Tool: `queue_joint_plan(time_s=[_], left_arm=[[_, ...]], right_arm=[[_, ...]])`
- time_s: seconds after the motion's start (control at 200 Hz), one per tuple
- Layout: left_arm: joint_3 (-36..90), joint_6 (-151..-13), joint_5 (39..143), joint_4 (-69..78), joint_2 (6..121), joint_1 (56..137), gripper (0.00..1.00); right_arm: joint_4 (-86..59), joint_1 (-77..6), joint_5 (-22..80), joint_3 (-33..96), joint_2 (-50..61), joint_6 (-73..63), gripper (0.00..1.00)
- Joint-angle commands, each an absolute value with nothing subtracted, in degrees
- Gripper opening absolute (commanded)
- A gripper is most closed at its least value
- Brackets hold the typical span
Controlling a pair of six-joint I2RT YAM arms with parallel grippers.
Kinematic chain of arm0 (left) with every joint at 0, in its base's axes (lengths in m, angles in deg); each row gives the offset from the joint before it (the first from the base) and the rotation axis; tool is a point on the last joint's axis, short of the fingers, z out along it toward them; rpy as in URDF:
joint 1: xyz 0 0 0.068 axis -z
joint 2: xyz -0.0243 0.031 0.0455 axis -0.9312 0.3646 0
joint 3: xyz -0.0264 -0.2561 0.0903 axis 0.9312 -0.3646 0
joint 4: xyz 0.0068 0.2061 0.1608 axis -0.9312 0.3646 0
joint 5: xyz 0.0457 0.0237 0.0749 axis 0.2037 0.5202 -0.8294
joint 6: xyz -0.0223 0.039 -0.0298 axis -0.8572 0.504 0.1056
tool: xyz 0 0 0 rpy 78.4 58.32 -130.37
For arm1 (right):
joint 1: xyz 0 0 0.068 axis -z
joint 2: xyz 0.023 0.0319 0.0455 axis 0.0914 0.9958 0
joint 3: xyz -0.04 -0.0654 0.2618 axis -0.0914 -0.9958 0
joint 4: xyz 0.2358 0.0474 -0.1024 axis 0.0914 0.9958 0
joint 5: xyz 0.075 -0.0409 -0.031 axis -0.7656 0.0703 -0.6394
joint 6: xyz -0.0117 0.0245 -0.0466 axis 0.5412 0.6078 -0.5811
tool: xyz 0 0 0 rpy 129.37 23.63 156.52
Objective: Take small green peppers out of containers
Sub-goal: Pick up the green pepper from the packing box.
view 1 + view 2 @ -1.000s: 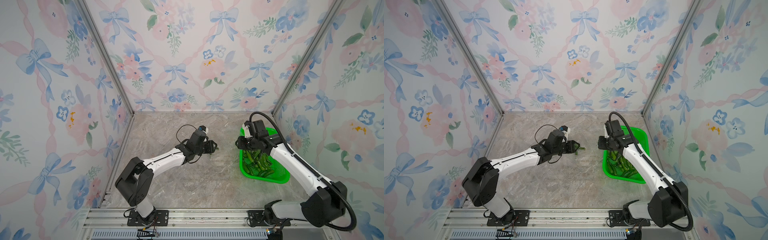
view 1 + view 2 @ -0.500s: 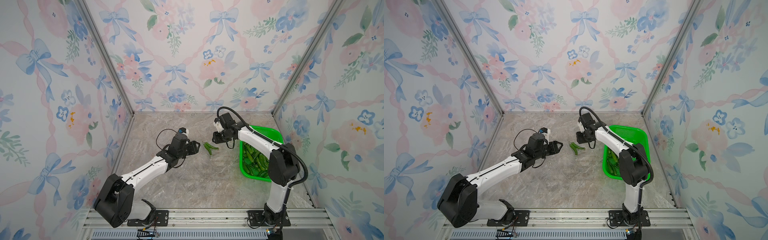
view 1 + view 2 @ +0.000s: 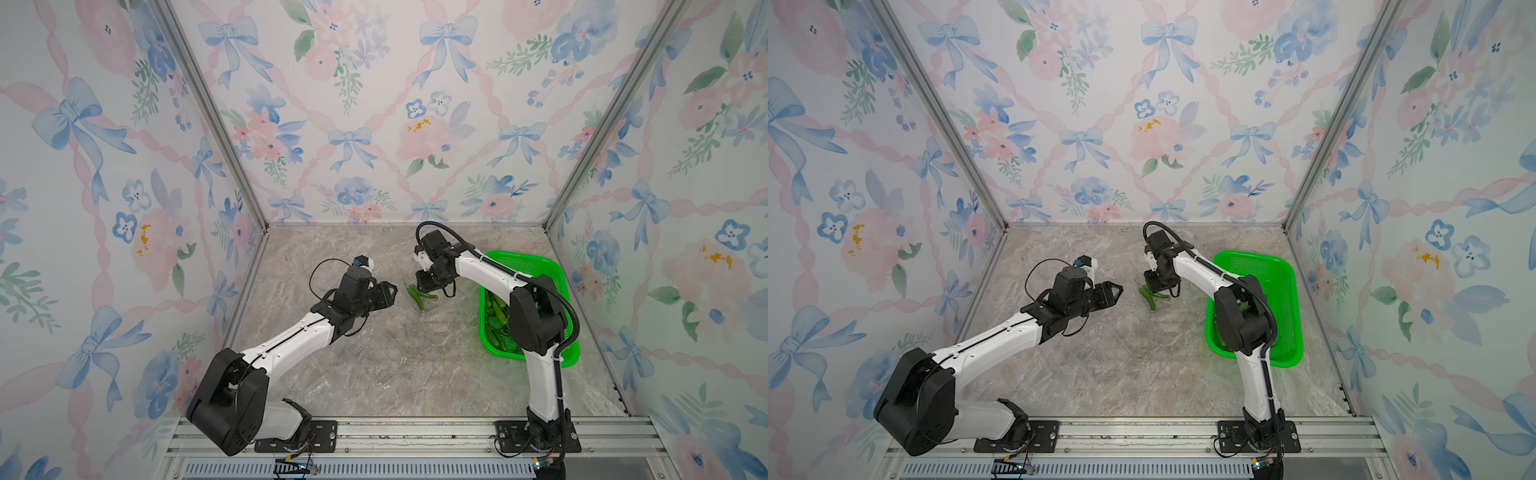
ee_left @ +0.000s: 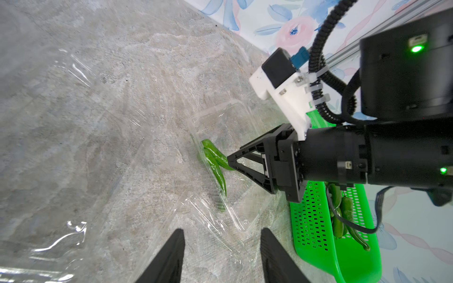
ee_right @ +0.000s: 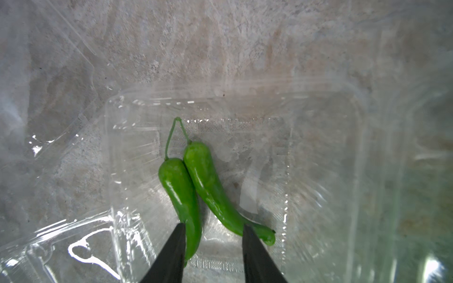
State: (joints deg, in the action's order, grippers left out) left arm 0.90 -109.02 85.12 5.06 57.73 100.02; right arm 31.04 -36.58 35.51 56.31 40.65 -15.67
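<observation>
- In both top views, a grey marble table [image 3: 374, 374] sits between floral-papered walls. A white-and-black arm reaches in from each near corner.
- In both top views, two small green peppers [image 3: 417, 296] [image 3: 1150, 297] lie mid-table, slightly toward the far side. The clear container under them is almost invisible from here.
- The right gripper [image 3: 426, 284] points down directly over the peppers' far right end. The left gripper [image 3: 385, 294] hangs just left of them, not touching, aimed their way.
- A green basket [image 3: 552, 270] stands on the right side of the table. There are more peppers [image 3: 496, 316] piled along its left half.
- In the left wrist view, the left gripper [image 4: 221, 254] has its jaws about half open with nothing between them. It hangs above the table beside the clear container [image 4: 228, 117].
- The two peppers [image 4: 215, 161] lie side by side inside that container, and the right gripper [image 4: 230, 161] has its tip a little above them. The basket [image 4: 313, 220] sits just beyond the container. Other clear plastic [image 4: 73, 71] glints on the table to the left.
- In the right wrist view, the right gripper [image 5: 213, 245] has its jaws parted a moderate way, above the peppers' pointed ends. They are not clamped on either pepper.
- One finger overlaps the tip of each pepper [image 5: 181, 193] [image 5: 210, 186]. The two thin stems meet at the opposite end. Both peppers rest on the floor of the container [image 5: 318, 159].
</observation>
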Motion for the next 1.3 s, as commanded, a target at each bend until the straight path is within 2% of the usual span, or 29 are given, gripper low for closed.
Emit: queue_joint_plan(time_s=[0.0, 0.62, 0.895, 1.15, 1.295], left_arm=[[-0.1, -109.6, 85.9, 4.9, 57.1, 99.4, 0.53], [0.0, -109.3, 86.8, 4.9, 56.9, 98.4, 0.53], [0.1, -109.4, 87.5, 4.8, 57.6, 98.2, 0.53], [0.5, -109.4, 87.7, 4.8, 57.8, 97.9, 0.53], [1.0, -109.3, 87.9, 4.9, 58.6, 97.9, 0.52]], right_arm=[[34.1, -37.4, 36.4, 58.3, 43.5, -17.6, 0.39], [34.0, -37.4, 35.8, 61.5, 48.5, -17.6, 0.39], [33.9, -37.5, 35.2, 61.8, 49.6, -17.2, 0.32], [34.0, -37.6, 34.9, 62.0, 48.9, -16.7, 0.15], [34.4, -37.5, 35.2, 61.1, 45.4, -16.4, 0.10]])
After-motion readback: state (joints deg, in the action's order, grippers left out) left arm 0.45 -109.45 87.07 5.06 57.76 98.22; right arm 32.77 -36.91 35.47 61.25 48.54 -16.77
